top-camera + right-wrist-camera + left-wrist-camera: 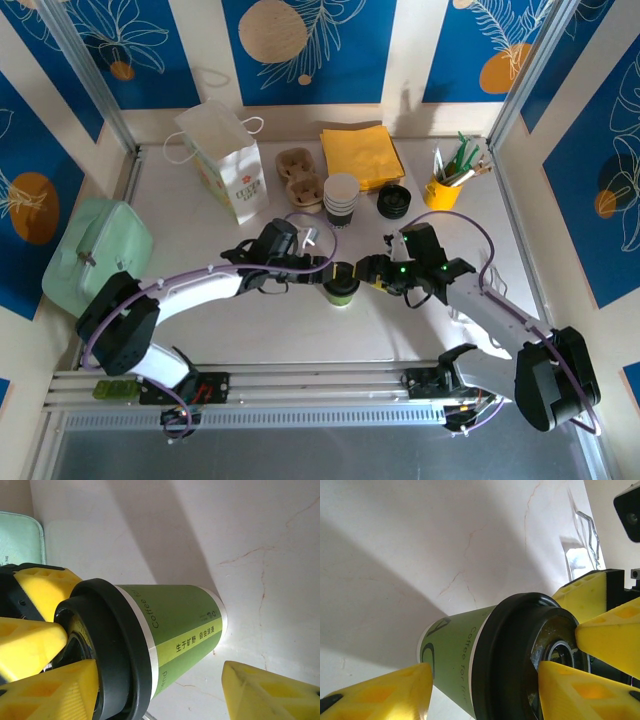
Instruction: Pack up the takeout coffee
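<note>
Overhead, cup: the takeout coffee [341, 290], green-walled and capped in black, stands upright on the table [250, 330] at mid-front, between the two arms.
Overhead, grippers: the left gripper [324, 274] and the right gripper [367, 272] meet at it from either side, tips close to its top; how the jaws stand is too small to tell here.
Overhead, surroundings: well behind it are a paper bag [235, 165], a cup carrier [300, 172], a stack of lidless cups [341, 198], loose black lids [394, 200] and yellow napkins [362, 152].
Left wrist, cup: it sits between this gripper's two yellow fingers, its black lid [502, 660] toward the camera.
Left wrist, jaws: one finger [385, 692] meets the lower wall in the picture and the other [580, 692] overlaps the lid; I cannot tell whether they press or merely straddle.
Right wrist, jaws: spread. One finger [50, 692] lies by the lid; the other [272, 692] stands off the base, with bare table between.
Right wrist, cup: printed wall plain to see, lid seated evenly as far as shows.
Handling: probably light, though it would slosh if filled. The paper wall is thin and will dent; the lid looks slick and may pop if squeezed or pulled.
Hold: best across the wall just under the lid, where the rim stiffens it, with mild pressure and kept upright.
</note>
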Robot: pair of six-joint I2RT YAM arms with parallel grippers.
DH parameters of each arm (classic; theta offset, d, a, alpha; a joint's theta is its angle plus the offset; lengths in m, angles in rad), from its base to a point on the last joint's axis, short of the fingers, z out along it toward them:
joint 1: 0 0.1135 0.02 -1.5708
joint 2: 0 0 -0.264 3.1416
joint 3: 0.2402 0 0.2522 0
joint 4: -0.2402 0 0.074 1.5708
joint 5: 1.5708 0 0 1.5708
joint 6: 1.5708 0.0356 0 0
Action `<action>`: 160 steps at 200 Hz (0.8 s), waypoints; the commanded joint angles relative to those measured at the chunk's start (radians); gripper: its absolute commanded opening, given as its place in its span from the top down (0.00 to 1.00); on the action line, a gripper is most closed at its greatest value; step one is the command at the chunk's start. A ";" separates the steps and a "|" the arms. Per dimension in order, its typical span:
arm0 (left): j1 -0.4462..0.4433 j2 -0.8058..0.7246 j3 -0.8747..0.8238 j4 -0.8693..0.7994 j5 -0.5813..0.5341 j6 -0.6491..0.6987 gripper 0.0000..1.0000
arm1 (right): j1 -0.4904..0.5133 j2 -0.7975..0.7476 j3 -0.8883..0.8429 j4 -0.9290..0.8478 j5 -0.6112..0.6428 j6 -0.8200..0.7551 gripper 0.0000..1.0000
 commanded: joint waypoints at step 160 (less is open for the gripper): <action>0.004 -0.058 0.110 -0.207 0.003 0.064 0.39 | 0.058 -0.037 0.089 -0.135 0.047 0.033 0.35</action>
